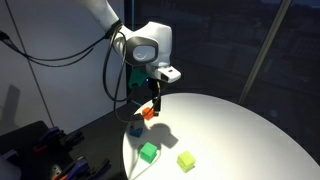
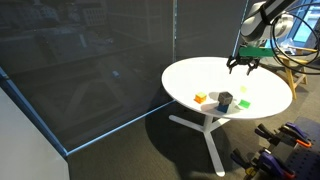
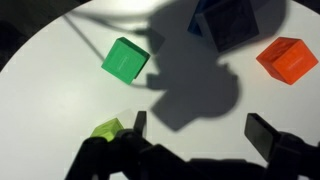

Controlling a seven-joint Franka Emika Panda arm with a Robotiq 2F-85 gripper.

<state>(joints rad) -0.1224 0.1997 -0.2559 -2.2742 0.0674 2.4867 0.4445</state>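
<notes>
Five small blocks lie on the round white surface (image 1: 240, 120), and the lime block (image 3: 108, 128) is the one closest to the tool (image 3: 198, 125). In the wrist view the lime block shows only in part, its near edge hidden behind a tool finger (image 3: 138, 124). It sits near the green block (image 3: 125, 58) but apart from it, with bare surface between the two. The tool hangs above the surface with its fingers spread wide, gripping nothing and clear of every block. Its dark shadow falls on the surface just beside the green block, on the side toward the blue block (image 3: 232, 22). The blue block stands apart from the green block, across that shadow. The orange block (image 3: 287, 57) lies near the blue block, on the side away from the green block. In an exterior view the green block (image 1: 148, 152) rests close to the edge of the surface.
</notes>
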